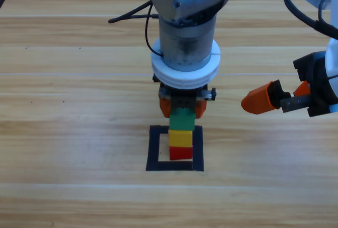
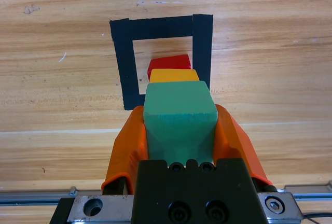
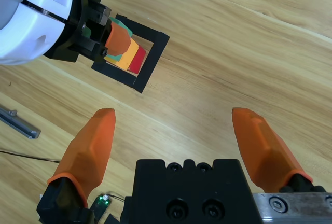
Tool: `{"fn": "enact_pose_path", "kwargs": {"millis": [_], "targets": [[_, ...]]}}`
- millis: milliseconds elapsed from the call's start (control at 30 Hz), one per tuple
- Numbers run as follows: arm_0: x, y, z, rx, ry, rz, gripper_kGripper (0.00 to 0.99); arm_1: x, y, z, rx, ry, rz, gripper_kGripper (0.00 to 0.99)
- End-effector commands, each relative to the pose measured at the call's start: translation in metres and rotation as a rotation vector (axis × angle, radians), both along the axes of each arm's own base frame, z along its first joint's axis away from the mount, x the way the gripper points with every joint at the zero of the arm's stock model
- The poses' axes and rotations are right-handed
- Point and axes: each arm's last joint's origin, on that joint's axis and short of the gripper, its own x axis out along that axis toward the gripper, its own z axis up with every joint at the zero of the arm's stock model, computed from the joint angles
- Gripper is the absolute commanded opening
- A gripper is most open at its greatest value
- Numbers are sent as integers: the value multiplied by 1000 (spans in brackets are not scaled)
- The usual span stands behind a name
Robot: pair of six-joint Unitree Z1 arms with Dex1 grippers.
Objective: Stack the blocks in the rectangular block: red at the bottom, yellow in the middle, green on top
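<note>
Inside the black tape square [image 1: 154, 150] stands a stack: the red cube [image 1: 180, 153] at the bottom, the yellow cube [image 1: 180, 138] on it, the green cube [image 1: 182, 120] on top. My left gripper [image 1: 182, 110] comes down from the top of the high view and is shut on the green cube [image 2: 180, 111], one orange jaw pressed against each side. In the left wrist view the yellow cube [image 2: 174, 75] and red cube [image 2: 168, 64] show beyond the green one, within the tape square [image 2: 202, 42]. My right gripper [image 1: 272, 97] waits open at the right, holding nothing.
The right wrist view shows the stack [image 3: 129, 57] and the left gripper [image 3: 118, 40] far off at upper left, with bare wood between them and my right gripper [image 3: 176, 115]. A black cable [image 1: 132, 14] lies behind the left arm.
</note>
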Motion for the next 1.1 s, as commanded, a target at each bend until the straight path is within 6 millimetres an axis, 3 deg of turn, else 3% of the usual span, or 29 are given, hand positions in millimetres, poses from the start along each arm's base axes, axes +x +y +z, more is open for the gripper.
{"fn": "enact_pose_path", "kwargs": {"millis": [33, 267, 300, 367, 433, 467, 500, 900, 967, 1100], "targets": [[-7, -13, -30, 69, 35, -17, 0, -4, -15, 5, 28, 0, -12, 990], [-7, -12, -31, 69, 35, -17, 3, -3, -15, 5, 27, 0, -12, 990], [-8, -10, -30, 68, 33, -15, 61, -3, -15, 5, 25, 1, -11, 990], [-9, -9, -25, 60, 28, -10, 397, -3, -15, 5, 24, 0, -10, 990], [-10, -8, -22, 56, 25, -4, 819, -3, -15, 5, 22, -5, -10, 990], [-10, -8, -22, 54, 24, -4, 934, -3, -15, 4, 19, -6, -10, 990], [-10, -7, -20, 52, 22, -3, 983, -2, -14, 4, 17, -10, -11, 990], [-13, -3, -8, 35, 4, 7, 990, -2, -15, 2, 16, -25, -12, 990], [-12, -2, 5, 12, -32, 16, 990, -2, -15, 2, 16, -25, -12, 990], [-26, 2, 58, -61, -193, 40, 990, -2, -15, 3, 16, -30, -13, 990]]}}
